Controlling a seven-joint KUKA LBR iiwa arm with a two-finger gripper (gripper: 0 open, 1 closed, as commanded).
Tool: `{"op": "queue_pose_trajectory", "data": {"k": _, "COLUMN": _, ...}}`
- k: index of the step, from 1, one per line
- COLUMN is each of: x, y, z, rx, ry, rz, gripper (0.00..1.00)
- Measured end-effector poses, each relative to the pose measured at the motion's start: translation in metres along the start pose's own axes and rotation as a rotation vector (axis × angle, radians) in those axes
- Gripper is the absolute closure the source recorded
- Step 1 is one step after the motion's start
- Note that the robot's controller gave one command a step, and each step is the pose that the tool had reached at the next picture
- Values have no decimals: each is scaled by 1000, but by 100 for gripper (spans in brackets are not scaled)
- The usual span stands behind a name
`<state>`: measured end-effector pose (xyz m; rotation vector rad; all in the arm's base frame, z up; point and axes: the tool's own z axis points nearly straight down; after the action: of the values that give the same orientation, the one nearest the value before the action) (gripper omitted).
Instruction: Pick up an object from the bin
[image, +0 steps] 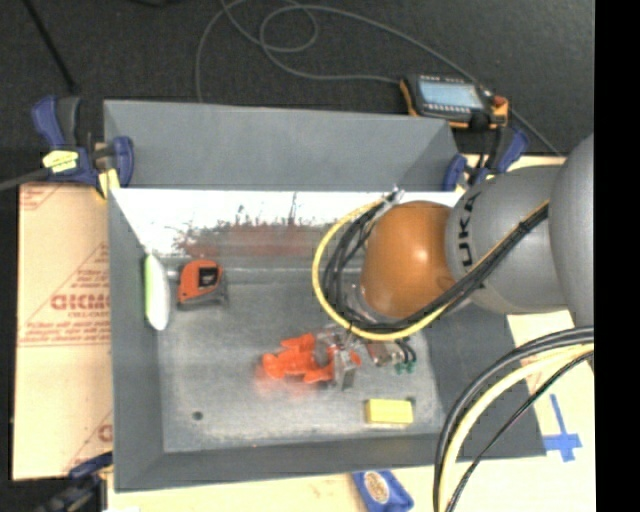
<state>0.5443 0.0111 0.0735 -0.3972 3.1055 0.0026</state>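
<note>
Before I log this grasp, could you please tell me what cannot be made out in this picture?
1. Orange toy, camera view: right end hidden under the wrist of the arm; shape blurred.
2. Bin floor and right wall, camera view: partly covered by the arm and its orange cover.
3. Dark speck, front left, camera view: too small to identify.

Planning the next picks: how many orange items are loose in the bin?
2. A tape measure lies at upper left, and a toy lies mid-floor beside the gripper. The arm may hide others beneath it.
</note>
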Motion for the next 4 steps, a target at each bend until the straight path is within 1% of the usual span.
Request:
{"op": "queue_pose_trajectory", "data": {"k": 1, "x": -14, "y": 12, "z": 0, "rx": 4, "ry": 4, "rz": -16, "gripper": 100}}
{"op": "queue_pose_trajectory", "data": {"k": 2, "x": -8, "y": 11, "z": 0, "rx": 1, "ry": -6, "rz": -39, "gripper": 100}}
{"op": "queue_pose_trajectory", "data": {"k": 3, "x": 15, "y": 2, "z": -46, "rx": -1, "ry": 15, "rz": -39, "gripper": 100}}
{"op": "queue_pose_trajectory", "data": {"k": 4, "x": -11, "y": -2, "z": -62, "rx": 5, "ry": -5, "rz": -34, "gripper": 100}}
